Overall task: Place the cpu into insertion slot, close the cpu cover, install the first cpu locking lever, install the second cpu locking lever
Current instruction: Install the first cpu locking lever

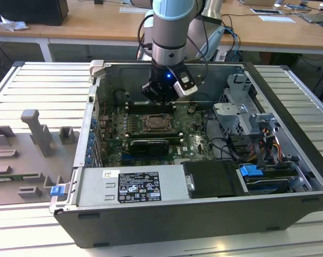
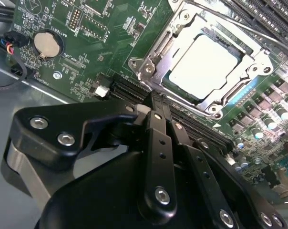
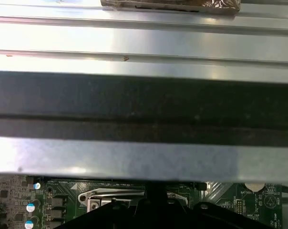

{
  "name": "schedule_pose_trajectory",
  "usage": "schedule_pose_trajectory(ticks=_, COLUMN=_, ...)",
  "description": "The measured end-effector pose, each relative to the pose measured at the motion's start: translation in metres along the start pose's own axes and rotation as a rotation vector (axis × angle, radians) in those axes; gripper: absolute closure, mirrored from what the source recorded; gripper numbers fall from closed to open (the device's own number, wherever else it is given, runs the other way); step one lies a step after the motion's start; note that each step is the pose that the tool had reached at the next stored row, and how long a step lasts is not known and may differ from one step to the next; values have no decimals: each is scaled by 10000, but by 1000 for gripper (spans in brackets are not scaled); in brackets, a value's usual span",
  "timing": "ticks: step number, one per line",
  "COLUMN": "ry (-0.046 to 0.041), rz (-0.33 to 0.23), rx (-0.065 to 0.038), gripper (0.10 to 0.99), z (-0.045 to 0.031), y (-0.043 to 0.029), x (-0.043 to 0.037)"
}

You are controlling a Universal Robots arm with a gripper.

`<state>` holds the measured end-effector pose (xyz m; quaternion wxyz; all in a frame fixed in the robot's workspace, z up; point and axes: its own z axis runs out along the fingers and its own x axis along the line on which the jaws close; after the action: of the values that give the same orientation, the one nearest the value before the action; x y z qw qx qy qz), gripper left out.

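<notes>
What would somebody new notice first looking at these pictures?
Probably the robot arm reaching down into the open computer case, its tool just above the green board. Next, in the second wrist view, the pale cpu seated in its silvery cpu cover.

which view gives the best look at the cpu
The second wrist view: the cpu shows as a pale square seated in the insertion slot, framed by the silvery cpu cover. In the exterior view it is a small dark square on the green board. The first wrist view catches part of the socket's silvery metalwork.
</notes>
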<state>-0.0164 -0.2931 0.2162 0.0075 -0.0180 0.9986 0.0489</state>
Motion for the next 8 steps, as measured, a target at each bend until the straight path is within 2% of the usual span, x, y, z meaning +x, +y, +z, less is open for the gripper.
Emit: schedule_pose_trajectory(ticks=8, ry=0, rz=1, rx=0, gripper=980, z=-3, y=-31, x=1)
